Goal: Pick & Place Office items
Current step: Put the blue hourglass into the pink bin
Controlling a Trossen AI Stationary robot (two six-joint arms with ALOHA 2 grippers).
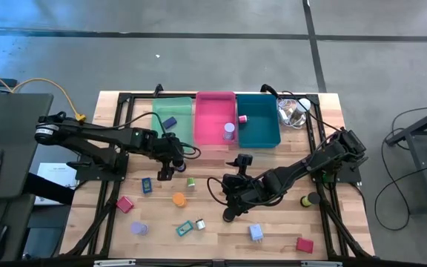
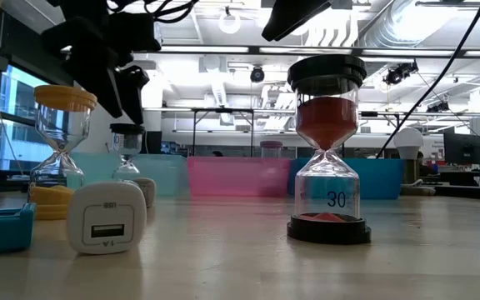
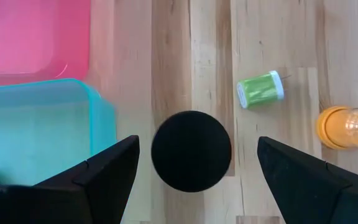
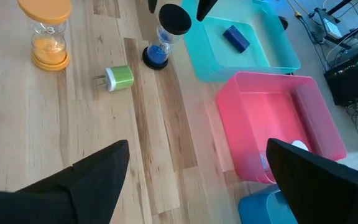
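- Left red block (image 1: 124, 204) and lilac cylinder (image 1: 138, 228): lying on the wooden table (image 1: 273, 222) near its left edge, apart from each other.
- Small blue item (image 1: 147, 185): on the table just below the left arm.
- Left gripper (image 3: 197, 140): positioned directly above the black-capped hourglass (image 3: 191, 151), below the green tray (image 1: 176, 107). Its fingers (image 3: 104, 171) are spread wide on either side of the cap. A gap shows on each side, and nothing is gripped.
- Black-capped hourglass: upright with blue sand in the right wrist view, standing just beside the green tray's corner.
- Blue block (image 1: 170, 123): inside the green tray.
- Orange hourglass (image 1: 179, 199) and green plug (image 1: 190, 182): near each other on the table, to the right of the left gripper. The hourglass stands upright and the plug lies on its side.
- Teal item (image 1: 184, 228) and white charger (image 1: 200, 224): just beside each other near the table's front.
- Pink tray (image 1: 213, 104): holds a purple cylinder (image 1: 229, 131).
- Right gripper (image 4: 197, 146): raised over the middle of the table and facing left. Its fingers are far apart and hold nothing.
- Teal tray (image 1: 262, 137): holds a pink cylinder (image 1: 242, 118).
- Pale blue item (image 1: 256, 232) and right red block (image 1: 304, 244): on the table near its front right.
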